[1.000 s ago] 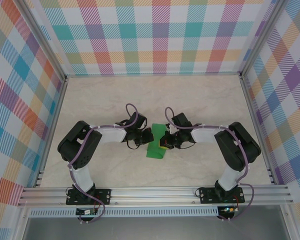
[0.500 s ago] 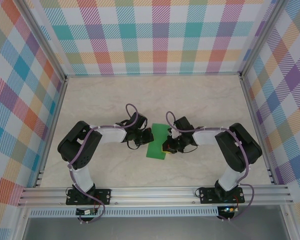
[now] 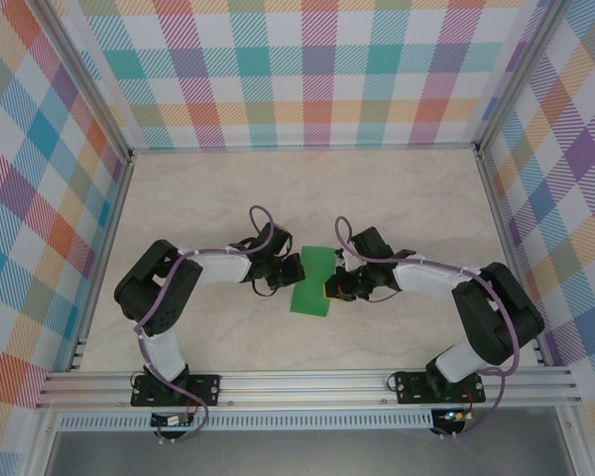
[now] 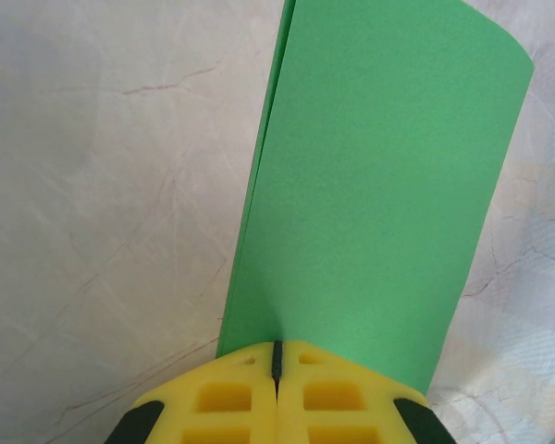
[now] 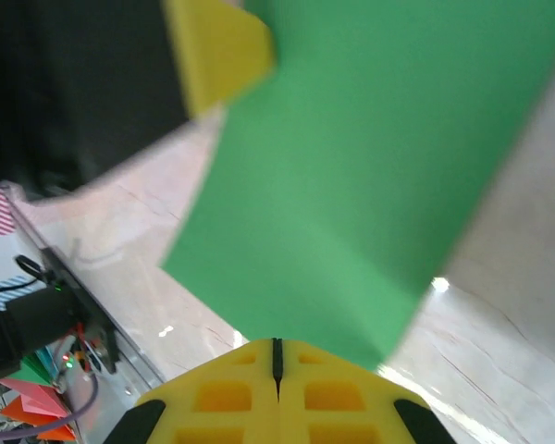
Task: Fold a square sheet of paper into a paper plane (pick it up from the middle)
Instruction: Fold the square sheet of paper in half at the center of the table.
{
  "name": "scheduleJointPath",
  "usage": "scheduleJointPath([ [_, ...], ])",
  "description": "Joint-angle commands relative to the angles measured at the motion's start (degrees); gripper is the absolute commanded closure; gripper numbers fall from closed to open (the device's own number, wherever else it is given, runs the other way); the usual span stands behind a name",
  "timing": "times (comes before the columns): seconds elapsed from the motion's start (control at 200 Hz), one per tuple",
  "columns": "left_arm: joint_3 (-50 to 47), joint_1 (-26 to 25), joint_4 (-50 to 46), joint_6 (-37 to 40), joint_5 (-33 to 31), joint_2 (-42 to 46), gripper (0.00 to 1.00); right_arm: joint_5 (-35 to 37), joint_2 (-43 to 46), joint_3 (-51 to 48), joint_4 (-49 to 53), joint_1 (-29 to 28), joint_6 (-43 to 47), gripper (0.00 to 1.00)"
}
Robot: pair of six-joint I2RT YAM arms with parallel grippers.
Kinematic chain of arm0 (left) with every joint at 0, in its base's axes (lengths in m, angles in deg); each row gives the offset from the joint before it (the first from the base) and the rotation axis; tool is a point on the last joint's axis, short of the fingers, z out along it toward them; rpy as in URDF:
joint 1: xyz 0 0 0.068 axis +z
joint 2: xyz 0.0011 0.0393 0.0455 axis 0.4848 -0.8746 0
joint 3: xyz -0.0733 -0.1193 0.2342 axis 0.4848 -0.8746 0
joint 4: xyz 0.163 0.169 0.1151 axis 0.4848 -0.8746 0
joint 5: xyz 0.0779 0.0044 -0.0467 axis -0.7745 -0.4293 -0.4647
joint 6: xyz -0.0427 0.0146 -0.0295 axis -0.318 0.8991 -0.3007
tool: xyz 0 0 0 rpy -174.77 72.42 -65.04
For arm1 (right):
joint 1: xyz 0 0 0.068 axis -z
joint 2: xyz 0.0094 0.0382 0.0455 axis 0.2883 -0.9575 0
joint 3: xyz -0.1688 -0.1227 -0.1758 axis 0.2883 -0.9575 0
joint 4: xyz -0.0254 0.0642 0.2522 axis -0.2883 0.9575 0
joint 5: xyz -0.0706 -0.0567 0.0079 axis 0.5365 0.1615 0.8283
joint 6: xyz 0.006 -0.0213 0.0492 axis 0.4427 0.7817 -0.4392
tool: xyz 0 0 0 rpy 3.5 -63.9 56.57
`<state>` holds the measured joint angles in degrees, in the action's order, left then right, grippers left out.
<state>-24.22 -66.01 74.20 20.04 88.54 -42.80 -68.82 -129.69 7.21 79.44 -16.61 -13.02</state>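
since the earlier frame the right arm has swung its elbow outward, and the right gripper (image 3: 329,289) has slid along the right edge of the square sheet of paper (image 3: 312,283); the left arm has not shifted

- sheet position: on the table (image 3: 407,198) between both wrists, doubled into a narrow strip. the left wrist view shows two layers, not fully flat
- left gripper (image 3: 296,270): jaws fully closed, tips at the sheet's left edge; no paper visible between them
- right gripper: jaws fully closed, tips at the opposite edge

hazards, as judged:
- closed tips may push the loose strip sideways, shifting the layers and skewing the crease
- the upper layer may spring open if pressure lifts
- the grippers work close together; contact between them is possible
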Motion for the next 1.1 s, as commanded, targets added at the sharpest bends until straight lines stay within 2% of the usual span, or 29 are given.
scheduleJointPath([
  [0.0, -7.3, -0.4, -22.0, 0.2, -16.4, -11.6, 1.0, -0.6, -3.3, 3.8, -0.6, -0.7, 0.9, 1.0],
  [0.21, -7.3, -0.4, -21.9, 0.1, -16.5, -11.9, 1.0, -1.2, -9.6, 3.8, -4.7, -3.6, -0.8, 1.0],
  [0.52, -7.5, -0.4, -21.7, -0.1, -16.7, -12.8, 1.0, -0.1, -11.1, -3.9, -6.7, -3.8, 0.1, 1.0],
  [0.865, -8.1, -0.4, -20.8, -0.4, -16.9, -13.5, 1.0, 0.0, -2.9, -15.0, -2.6, -3.9, 1.8, 1.0],
  [1.095, -8.1, -0.4, -20.9, -0.1, -16.7, -12.9, 1.0, 5.7, 8.3, -9.0, 4.3, -3.7, 1.7, 1.0],
])
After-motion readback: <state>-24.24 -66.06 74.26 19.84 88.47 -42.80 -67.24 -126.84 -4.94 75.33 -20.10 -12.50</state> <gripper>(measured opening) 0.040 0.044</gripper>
